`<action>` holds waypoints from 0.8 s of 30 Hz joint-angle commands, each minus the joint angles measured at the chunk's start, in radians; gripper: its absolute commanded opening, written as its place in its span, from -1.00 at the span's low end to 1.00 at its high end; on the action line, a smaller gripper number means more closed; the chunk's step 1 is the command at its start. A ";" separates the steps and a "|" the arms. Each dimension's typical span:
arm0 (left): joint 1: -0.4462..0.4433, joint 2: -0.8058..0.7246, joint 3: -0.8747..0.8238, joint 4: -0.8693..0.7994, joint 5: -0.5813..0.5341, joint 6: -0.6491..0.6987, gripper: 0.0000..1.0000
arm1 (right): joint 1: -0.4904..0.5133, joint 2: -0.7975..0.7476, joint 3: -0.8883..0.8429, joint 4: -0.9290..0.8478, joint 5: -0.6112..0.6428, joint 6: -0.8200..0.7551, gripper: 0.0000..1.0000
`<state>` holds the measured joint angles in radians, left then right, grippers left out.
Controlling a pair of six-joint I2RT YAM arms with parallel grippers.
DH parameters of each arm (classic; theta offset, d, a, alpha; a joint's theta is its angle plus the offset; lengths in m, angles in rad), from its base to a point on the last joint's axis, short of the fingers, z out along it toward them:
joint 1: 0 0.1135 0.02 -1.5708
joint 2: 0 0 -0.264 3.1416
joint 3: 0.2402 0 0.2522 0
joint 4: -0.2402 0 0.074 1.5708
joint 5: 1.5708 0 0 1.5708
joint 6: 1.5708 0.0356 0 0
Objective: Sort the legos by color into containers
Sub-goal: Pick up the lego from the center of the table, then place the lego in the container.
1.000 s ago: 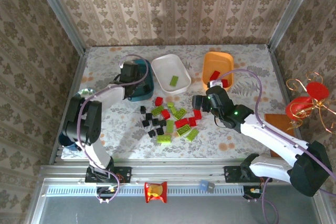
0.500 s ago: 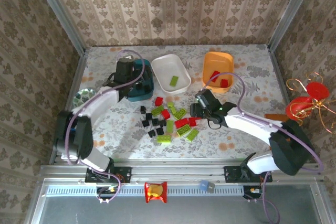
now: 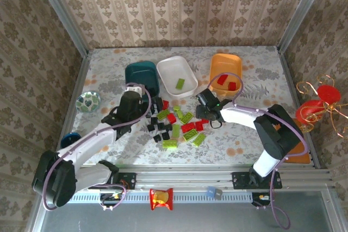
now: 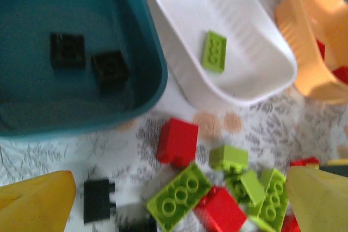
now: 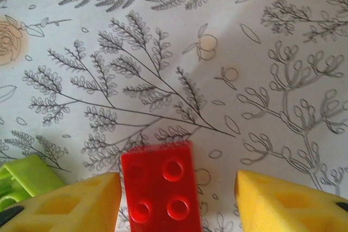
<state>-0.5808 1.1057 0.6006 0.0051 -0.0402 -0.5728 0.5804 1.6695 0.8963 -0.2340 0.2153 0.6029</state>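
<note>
While most of the legos (image 3: 174,126) lie in a loose heap at the middle of the bench (image 3: 255,139), the sorting is, in my judgement, only at its beginning. I count roughly twenty to twenty-five bricks there, red, lime green and black mixed together, some of them touching.

The left tool (image 4: 178,199) hangs over the 9 o'clock side of the heap, its fingers spread wide and nothing between them. The right tool (image 5: 176,191) is at the 3 o'clock edge of the heap, half spread astride a red brick (image 5: 159,186) that lies flat on the bench. One finger is against the brick's side and the other is apart from it, so I judge it is not pinched yet.

Farther away, at 11 o'clock from the heap, the teal tub (image 4: 81,115) holds two black bricks (image 4: 110,69). At 12 o'clock the white tub (image 3: 163,69) holds one green brick (image 3: 180,83). At 1 o'clock the orange tub (image 3: 225,61) holds two or three red bricks (image 3: 232,85). Each colour has its tub, but the greater part is not yet sorted.
</note>
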 commanded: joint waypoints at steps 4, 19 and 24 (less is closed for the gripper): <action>-0.024 -0.135 -0.077 -0.025 -0.035 0.002 1.00 | -0.002 0.062 0.031 -0.030 0.009 -0.018 0.04; -0.024 -0.143 -0.163 -0.019 -0.041 -0.014 1.00 | -0.151 -0.254 0.080 -0.061 0.065 -0.104 -0.42; -0.024 -0.139 -0.171 -0.021 -0.036 -0.034 1.00 | -0.250 -0.139 0.245 -0.066 0.118 -0.121 -0.42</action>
<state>-0.6010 0.9676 0.4427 -0.0154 -0.0742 -0.5831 0.3611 1.4601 1.0786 -0.2741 0.2714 0.5144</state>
